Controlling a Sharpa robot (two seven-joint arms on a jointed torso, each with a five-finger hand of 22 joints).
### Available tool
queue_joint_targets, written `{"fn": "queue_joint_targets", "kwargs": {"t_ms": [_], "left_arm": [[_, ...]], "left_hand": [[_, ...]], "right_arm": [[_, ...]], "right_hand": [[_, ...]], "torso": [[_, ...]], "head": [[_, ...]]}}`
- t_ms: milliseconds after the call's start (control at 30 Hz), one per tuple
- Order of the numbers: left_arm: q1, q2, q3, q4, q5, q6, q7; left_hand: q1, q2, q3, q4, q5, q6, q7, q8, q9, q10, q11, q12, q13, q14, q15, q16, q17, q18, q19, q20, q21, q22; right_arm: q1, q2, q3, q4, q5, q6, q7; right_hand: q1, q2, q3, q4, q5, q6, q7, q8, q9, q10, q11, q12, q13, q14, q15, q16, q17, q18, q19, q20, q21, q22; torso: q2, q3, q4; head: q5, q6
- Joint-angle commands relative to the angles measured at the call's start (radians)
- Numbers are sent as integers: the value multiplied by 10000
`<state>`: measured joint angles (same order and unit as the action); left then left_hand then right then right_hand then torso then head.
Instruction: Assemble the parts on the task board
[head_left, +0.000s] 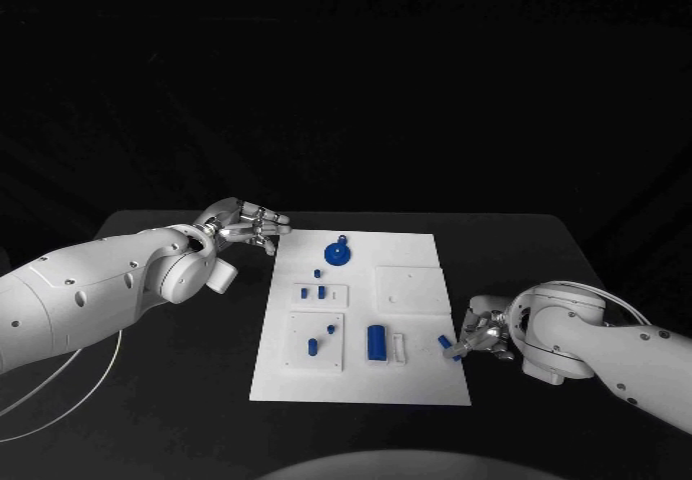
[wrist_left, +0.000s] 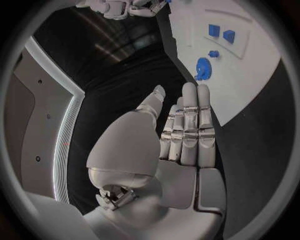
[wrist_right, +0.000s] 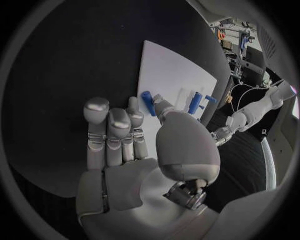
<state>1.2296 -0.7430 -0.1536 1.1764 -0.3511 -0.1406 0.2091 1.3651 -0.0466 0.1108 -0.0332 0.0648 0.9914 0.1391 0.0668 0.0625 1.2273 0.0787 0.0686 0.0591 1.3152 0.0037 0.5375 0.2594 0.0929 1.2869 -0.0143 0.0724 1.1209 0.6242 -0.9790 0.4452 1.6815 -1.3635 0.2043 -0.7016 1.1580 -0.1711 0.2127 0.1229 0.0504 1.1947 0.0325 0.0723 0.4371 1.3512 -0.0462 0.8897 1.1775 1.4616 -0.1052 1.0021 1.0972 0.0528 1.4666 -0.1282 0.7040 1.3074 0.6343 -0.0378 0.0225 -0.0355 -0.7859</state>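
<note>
The white task board (head_left: 411, 385) lies mid-table. On it are a round blue disc (head_left: 338, 252), a long blue block (head_left: 378, 342) and several smaller blue parts (head_left: 313, 293). My right hand (head_left: 485, 335) sits at the board's right edge and pinches a small blue peg (head_left: 447, 347) between thumb and a finger; the right wrist view shows that peg (wrist_right: 147, 102) at the fingertips (wrist_right: 133, 106), just over the board (wrist_right: 172, 75). My left hand (head_left: 245, 225) hovers off the board's far left corner with fingers extended and nothing in it. The left wrist view shows the same hand (wrist_left: 181, 140) and the disc (wrist_left: 202, 67).
Bare black table surrounds the board on all sides. A raised white square plate (head_left: 410, 290) occupies the board's right middle. A thin cable (head_left: 80, 385) trails under my left arm.
</note>
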Motion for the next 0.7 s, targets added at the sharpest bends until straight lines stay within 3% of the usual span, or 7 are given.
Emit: {"fn": "queue_joint_targets", "kwargs": {"t_ms": [33,200,400,467,533,633,700], "left_arm": [[-3,25,6,8,14,77,50],[-3,27,5,-3,15,95,21],[-3,27,4,-10,15,118,-16],[-3,26,4,-11,15,126,-26],[-3,23,3,-13,15,136,-41],[-3,16,3,-19,15,154,-63],[-3,10,2,-21,15,159,-74]], "left_hand": [[-45,24,30,37,-43,-41,-41,-26,1,-50,-5,-12,16,33,-17,-51,18,-82,-29,-45,36,-4],[-54,26,29,45,-43,-56,-37,-26,0,-64,-1,-14,16,31,-14,-54,19,-80,-29,-42,34,-6],[-67,21,23,57,-45,-78,-31,-28,-1,-83,7,-15,15,32,-10,-56,21,-77,-28,-39,33,-9],[-67,20,22,58,-44,-81,-31,-28,-1,-87,8,-15,15,32,-9,-57,21,-77,-28,-38,33,-10],[-66,18,21,65,-41,-97,-27,-27,-1,-132,21,-21,15,31,-4,-61,21,-73,-30,-33,29,-15],[-63,20,21,67,-44,-107,-25,-28,-2,-161,28,-21,15,29,0,-63,21,-70,-30,-30,29,-18],[-63,20,21,67,-44,-107,-25,-28,-2,-161,28,-21,15,29,0,-63,21,-70,-30,-30,29,-18]], "right_arm": [[-39,90,-27,8,-374,-265,-144],[-52,182,-51,-40,-667,-415,-164],[-57,235,-70,-78,-843,-479,-176],[-57,239,-72,-93,-863,-518,-177],[-57,238,-75,-107,-868,-593,-176],[-57,225,-76,-118,-746,-753,-167],[-57,204,-76,-113,-594,-860,-145]], "right_hand": [[5,-63,52,42,-19,58,-8,-73,19,-10,-33,61,18,-12,14,-25,6,8,518,-2,22,795],[163,101,497,-70,-18,44,-41,-79,44,-16,-50,57,21,-12,5,-43,-1,4,516,-9,28,794],[410,249,1532,-523,90,-72,-28,-97,-81,-55,-58,51,25,-5,6,-55,-16,-4,511,2,27,795],[554,364,1981,-914,860,-138,-22,-96,-173,-91,-46,61,32,-9,4,-64,-34,2,510,5,34,799],[449,521,2665,-1658,1763,-233,77,-95,-425,-149,-5,70,32,-15,33,-62,-56,16,505,28,34,803],[33,646,3849,-2542,2434,-176,203,-88,-654,-176,14,45,-14,-33,55,-59,-86,38,496,52,94,830],[-413,722,4499,-2917,2477,-84,228,-87,-915,-130,19,101,-18,-32,64,-38,-106,52,489,73,161,840]], "torso": [[-2,-11,0],[-9,-7,5],[-5,-12,3],[-12,-12,-6],[-13,-10,-10],[-15,-4,-13],[-18,0,-12]], "head": [[6,-17],[37,-27],[52,-40],[68,-43],[72,-43],[80,-39],[93,-35]]}}
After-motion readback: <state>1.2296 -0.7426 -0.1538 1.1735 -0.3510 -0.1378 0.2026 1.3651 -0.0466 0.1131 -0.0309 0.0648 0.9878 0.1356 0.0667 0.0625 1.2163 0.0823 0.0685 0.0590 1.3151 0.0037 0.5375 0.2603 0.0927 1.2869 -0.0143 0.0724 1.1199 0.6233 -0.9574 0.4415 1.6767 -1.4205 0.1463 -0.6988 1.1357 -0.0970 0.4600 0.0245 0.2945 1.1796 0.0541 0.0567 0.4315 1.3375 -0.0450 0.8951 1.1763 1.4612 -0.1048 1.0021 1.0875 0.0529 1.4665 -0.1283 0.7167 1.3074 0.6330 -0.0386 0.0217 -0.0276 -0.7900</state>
